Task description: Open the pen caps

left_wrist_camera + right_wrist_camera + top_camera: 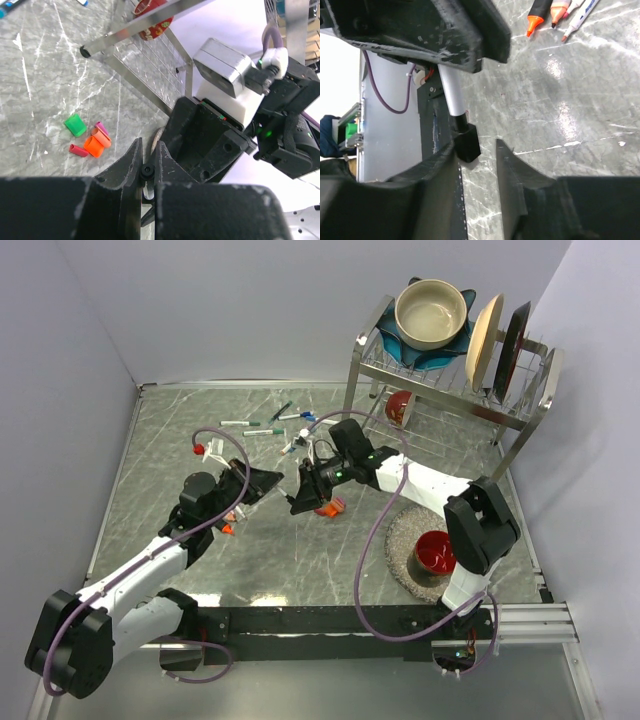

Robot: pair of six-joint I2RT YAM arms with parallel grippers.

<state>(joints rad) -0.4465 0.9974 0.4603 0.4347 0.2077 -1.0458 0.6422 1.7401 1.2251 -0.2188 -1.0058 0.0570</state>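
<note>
Left gripper [149, 150] clamped on a smooth grey-white marker barrel [451, 92]. Right gripper [476, 150] jaws apart around its blocky black cap [468, 142], which touches one finger; whether it is seated or freed cannot be told. Task judged midway: a blocky green cap [75, 125] and a tubular orange cap [94, 145] lie loose on the glossy veined table [40, 75]. Bare-tipped markers [536, 15] lie nearby; further markers [240, 424] lie beyond.

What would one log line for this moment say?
left pincer: shut on pen | right pincer: open around black cap | loose caps: on table
</note>
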